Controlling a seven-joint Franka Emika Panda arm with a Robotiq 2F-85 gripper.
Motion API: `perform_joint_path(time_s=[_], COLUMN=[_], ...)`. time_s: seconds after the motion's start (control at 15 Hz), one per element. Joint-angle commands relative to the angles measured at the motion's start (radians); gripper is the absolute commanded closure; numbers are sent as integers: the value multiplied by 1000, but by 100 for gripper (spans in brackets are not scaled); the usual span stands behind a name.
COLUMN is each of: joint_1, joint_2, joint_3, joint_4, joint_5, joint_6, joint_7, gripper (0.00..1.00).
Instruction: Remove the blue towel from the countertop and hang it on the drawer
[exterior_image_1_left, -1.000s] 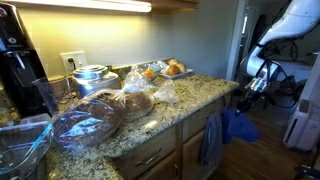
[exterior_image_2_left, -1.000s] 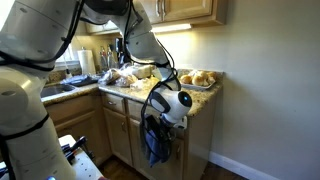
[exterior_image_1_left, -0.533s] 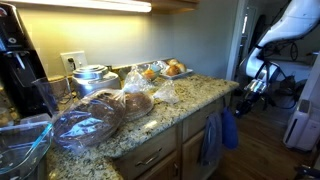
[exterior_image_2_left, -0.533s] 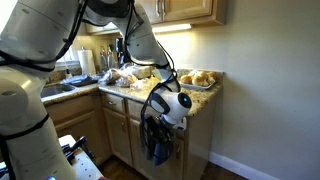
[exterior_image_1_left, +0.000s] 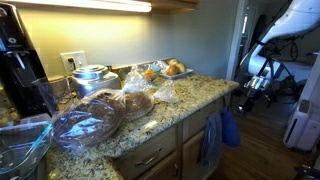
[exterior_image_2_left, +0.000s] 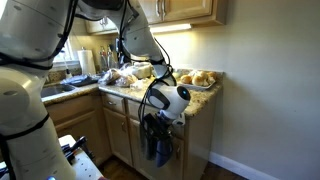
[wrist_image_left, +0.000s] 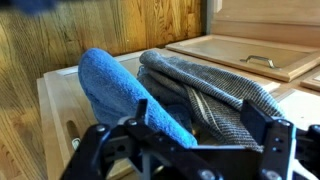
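Note:
The blue towel (wrist_image_left: 120, 92) lies draped over the front of the wooden drawer (wrist_image_left: 55, 100), beside a duller striped blue-grey towel (wrist_image_left: 215, 90). In both exterior views it hangs down the cabinet front (exterior_image_1_left: 229, 128) (exterior_image_2_left: 160, 142), below the edge of the speckled granite countertop (exterior_image_1_left: 190, 100). My gripper (wrist_image_left: 188, 150) is open just in front of the towels, with its fingers spread wide to either side of them and nothing pinched. It sits at the end of the counter, just off the towel (exterior_image_1_left: 250, 88) (exterior_image_2_left: 166, 108).
On the countertop are bagged bread loaves (exterior_image_1_left: 95, 118), a tray of buns (exterior_image_1_left: 168, 69), a metal pot (exterior_image_1_left: 92, 78), a coffee maker (exterior_image_1_left: 18, 60) and a glass bowl (exterior_image_1_left: 20, 145). A plain wall (exterior_image_2_left: 270, 90) stands close past the counter's end. Another drawer front with a handle (wrist_image_left: 250, 60) is behind.
The gripper has gone from shut on the blue towel to open, letting it go. The towel, bunched out from the cabinet a second ago, now hangs flat on the drawer.

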Motion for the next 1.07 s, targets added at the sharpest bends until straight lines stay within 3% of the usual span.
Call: perform_joint_path(time_s=[0.0,0.27,0.8,0.93,1.0], joint_1=[35,69,128,126,100], joint_2=[-167,-274,-386,-405,-338], joint_3=[-18,-8,24,31,51], joint_4=[-126,-172,-201,-207,-150], joint_5=[-105,-246,-663,-726,-677], joint_6=[39,98,145,136,121], joint_7=[77,202,590,651,588], gripper=[0,0,0,0,0])
